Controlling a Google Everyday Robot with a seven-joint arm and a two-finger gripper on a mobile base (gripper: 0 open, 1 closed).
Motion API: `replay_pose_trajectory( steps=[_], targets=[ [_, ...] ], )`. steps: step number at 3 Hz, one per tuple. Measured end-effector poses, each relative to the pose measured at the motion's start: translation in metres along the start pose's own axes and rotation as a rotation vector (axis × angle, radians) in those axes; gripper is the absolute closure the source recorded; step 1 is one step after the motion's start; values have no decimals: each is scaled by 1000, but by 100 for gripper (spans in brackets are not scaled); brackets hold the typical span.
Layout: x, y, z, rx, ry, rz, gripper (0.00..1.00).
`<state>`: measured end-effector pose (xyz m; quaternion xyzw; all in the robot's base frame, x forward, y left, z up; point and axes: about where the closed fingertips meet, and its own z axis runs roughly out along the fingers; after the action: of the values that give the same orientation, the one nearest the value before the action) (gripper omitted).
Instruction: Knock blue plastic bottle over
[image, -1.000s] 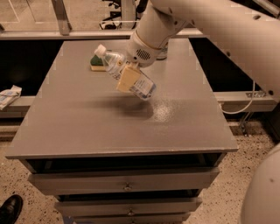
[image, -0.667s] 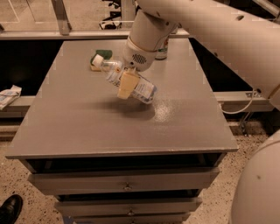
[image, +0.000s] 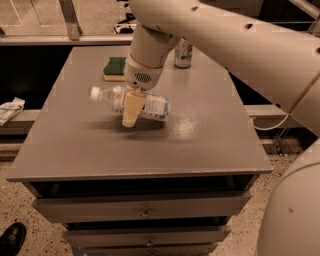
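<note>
Camera view. Gripper (image: 131, 112) low over table (image: 210, 145), left of centre, sitting across the middle of the bottle (image: 155, 107). Pinching or spread: cannot tell. Bottle close to level, cap pointing left, base right, shadow right under it. Can (image: 183, 52) upright at the far edge and sponge (image: 116, 67) at far left, both well apart from it.

Judgement: the tip-over is nearly done. Let the bottle settle flat, then lift straight off without dragging or rolling it.

Against a second ago: bottle was tilted with its cap raised toward the sponge. It now lies flatter, lower and nearer the camera. Arm has swung left, uncovering the can.
</note>
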<state>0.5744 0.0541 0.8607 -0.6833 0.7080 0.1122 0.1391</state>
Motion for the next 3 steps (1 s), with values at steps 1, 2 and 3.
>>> replay_pose_trajectory(
  steps=[1,2,3],
  targets=[
    [-10,6,9,-8,-2,-13,0],
    [-13,9,12,-10,-3,-17,0],
    [-9,10,9,-16,-33,9,0]
  ],
)
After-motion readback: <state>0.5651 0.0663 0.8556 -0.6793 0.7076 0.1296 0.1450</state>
